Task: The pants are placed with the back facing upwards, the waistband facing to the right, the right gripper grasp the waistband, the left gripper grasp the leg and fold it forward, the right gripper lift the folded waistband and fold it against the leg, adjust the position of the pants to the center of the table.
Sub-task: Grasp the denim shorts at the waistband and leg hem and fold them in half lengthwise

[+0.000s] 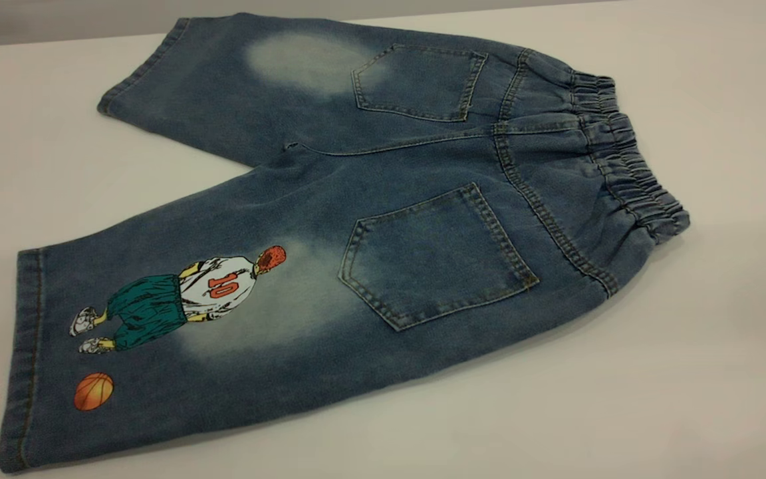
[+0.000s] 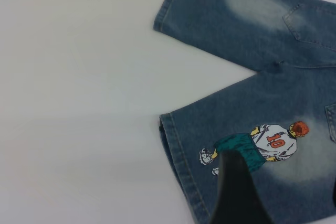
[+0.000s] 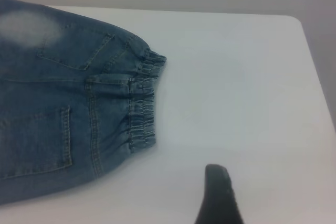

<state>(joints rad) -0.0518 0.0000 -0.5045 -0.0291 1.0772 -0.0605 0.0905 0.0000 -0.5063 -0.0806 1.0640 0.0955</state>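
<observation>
The blue denim pants [image 1: 416, 173] lie flat on the white table [image 1: 689, 372], back pockets up. Their ruffled waistband [image 1: 629, 159] points right. The leg [image 1: 177, 319] printed with the number 10 player and an orange ball lies nearest, at the left. Neither gripper shows in the exterior view. My left gripper [image 2: 286, 195] hangs open over the printed leg [image 2: 273, 145], one black finger [image 2: 236, 192] in front of the player's feet. Of my right gripper only one black finger [image 3: 217, 195] shows, over bare table, apart from the waistband [image 3: 143, 103] and holding nothing.
The plain leg [image 1: 223, 80] with a faded patch reaches toward the table's far edge. The table's right edge and corner [image 3: 302, 22] lie beyond the waistband. Bare tabletop surrounds the pants to the left [image 2: 79, 103] and right [image 3: 241, 93].
</observation>
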